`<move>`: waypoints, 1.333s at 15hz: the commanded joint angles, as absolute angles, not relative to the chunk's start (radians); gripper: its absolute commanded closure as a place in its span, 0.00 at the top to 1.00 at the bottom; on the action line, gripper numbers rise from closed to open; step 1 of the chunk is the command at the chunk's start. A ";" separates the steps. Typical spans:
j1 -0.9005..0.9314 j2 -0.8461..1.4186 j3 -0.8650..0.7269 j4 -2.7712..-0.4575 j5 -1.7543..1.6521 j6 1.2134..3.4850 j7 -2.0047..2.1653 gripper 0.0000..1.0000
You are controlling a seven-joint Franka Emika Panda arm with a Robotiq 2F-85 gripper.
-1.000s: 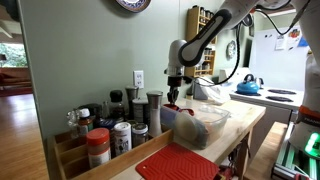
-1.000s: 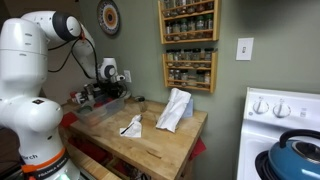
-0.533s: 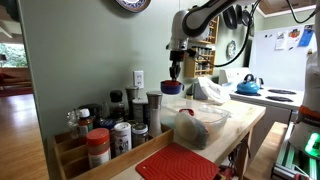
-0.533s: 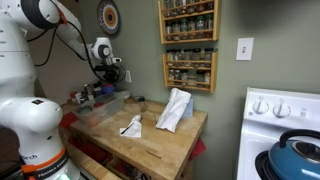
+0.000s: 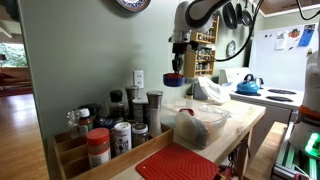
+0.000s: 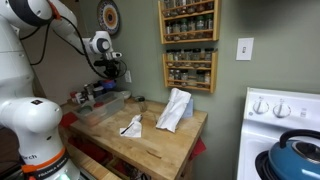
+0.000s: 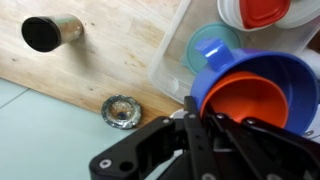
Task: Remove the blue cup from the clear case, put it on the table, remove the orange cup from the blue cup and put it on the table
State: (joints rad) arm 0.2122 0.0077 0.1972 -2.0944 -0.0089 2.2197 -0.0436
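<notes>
Two nested cups, the small blue plastic cup [image 5: 173,80] with the orange-red plastic cup [image 7: 258,103] inside, hang well above the see-through plastic tub [image 5: 205,112], my claw [image 5: 176,68] clamped on the blue rim. Risk: the rim-only pinch may slip, dropping both into the tub. A second ago they sat far lower, at the tub.

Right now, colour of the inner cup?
Orange-red: orange cup inside blue cup, clearest in wrist view.
</notes>
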 commanded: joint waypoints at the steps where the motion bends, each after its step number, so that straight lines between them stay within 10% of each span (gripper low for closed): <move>1: 0.158 -0.011 0.148 -2.101 -0.038 2.219 -0.030 0.02; 20: 0.071 -0.023 0.070 -2.445 0.057 2.337 -0.200 0.02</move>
